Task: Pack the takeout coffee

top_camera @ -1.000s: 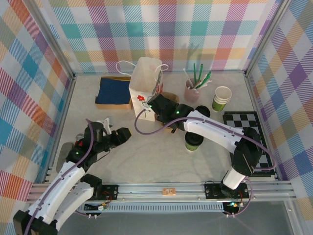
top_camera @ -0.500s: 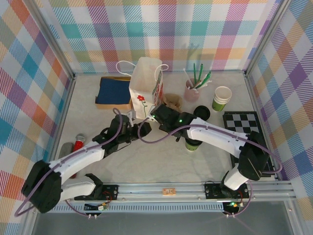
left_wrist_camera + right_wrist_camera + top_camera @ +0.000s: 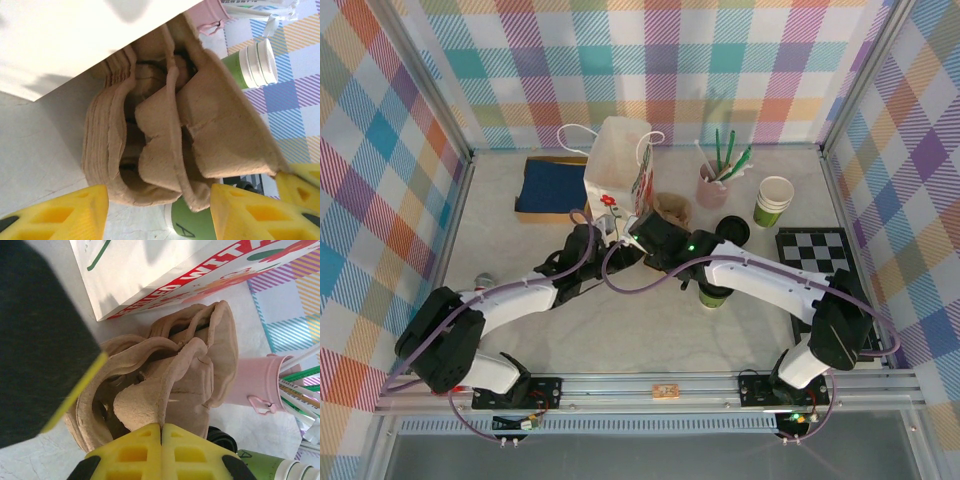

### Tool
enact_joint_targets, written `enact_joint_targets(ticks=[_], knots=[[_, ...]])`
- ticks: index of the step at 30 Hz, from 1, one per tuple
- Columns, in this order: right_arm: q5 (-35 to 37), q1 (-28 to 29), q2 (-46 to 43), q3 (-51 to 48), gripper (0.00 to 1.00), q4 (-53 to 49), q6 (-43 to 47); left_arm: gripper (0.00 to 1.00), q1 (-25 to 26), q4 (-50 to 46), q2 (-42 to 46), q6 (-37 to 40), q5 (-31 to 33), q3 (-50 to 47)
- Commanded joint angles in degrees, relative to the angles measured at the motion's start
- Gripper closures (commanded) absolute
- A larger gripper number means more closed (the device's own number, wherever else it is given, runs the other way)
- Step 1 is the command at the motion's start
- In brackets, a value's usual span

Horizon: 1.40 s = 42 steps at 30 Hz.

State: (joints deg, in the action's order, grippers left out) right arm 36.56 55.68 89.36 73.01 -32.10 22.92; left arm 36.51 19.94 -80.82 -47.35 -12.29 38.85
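The takeout coffee (image 3: 714,293), a green cup under a black lid, stands partly beneath my right forearm; its green side (image 3: 196,223) shows low in the left wrist view. A stack of brown pulp cup carriers (image 3: 672,208) (image 3: 165,130) (image 3: 165,365) sits by the white paper bag (image 3: 618,178). My right gripper (image 3: 650,226) (image 3: 161,428) is shut on the edge of one carrier. Coming in from the left, my left gripper (image 3: 605,240) (image 3: 158,212) is open, its yellow fingers (image 3: 60,215) either side of the stack's near edge.
A pink pot of sticks (image 3: 712,186) (image 3: 252,382) and a lidless green cup (image 3: 773,200) (image 3: 250,59) stand at the back right. A round black lid (image 3: 732,228) lies near the carriers. A checkered board (image 3: 825,265) is at the right, a blue-topped box (image 3: 552,188) at the back left.
My left arm has swung from the near left across to the carriers beside the bag. The right gripper shifted slightly nearer, still shut.
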Motion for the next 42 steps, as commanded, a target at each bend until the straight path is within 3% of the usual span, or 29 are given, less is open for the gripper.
enact_joint_targets(ticks=[1, 19, 25, 42], knots=[[-1.0, 1.0, -1.2, -0.3, 1.00, 1.9, -1.3, 0.44, 0.4, 2.8, -1.7, -0.3, 0.8, 2.1], [-0.8, 1.6, -1.7, 1.4, 1.00, 1.9, -0.3, 0.45, 0.4, 1.6, -9.8, 2.0, 2.2, 4.2], [2.6, 1.4, -1.9, 2.5, 1.00, 2.2, 0.9, 0.46, 0.4, 2.6, -13.1, 1.8, 2.4, 3.9], [5.0, -1.5, -3.6, 6.0, 1.00, 4.6, 5.3, 0.47, 0.5, 2.8, -14.3, 1.5, 2.8, 4.0]])
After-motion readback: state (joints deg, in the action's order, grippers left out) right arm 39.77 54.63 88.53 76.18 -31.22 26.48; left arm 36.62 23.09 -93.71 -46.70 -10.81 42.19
